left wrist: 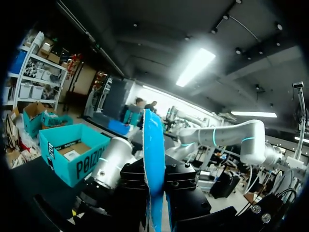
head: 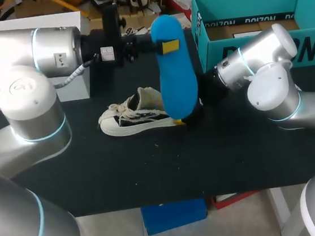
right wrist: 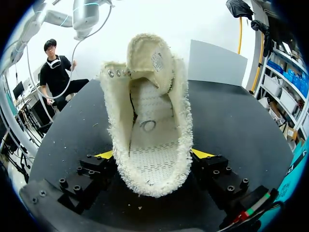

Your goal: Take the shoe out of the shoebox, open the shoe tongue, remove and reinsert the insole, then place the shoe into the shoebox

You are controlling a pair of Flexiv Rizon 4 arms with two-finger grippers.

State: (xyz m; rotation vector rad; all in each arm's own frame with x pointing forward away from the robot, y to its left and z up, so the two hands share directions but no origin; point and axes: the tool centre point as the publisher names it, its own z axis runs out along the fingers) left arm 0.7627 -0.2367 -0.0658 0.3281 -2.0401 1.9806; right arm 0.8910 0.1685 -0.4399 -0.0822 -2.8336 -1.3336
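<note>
Large dark lettering runs along the near wall of the teal shoebox [head: 210,52], far right on the table, and across its inner far wall. The small yellow patch against the insole is the left gripper's finger pad.

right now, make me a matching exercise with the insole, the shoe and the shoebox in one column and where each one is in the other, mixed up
1. insole
2. shoe
3. shoebox

A. lying on the black table, gripped by the right gripper
B. open, at the far right
C. held upright above the table in the left gripper

Pairs: 1-C, 2-A, 3-B
</note>
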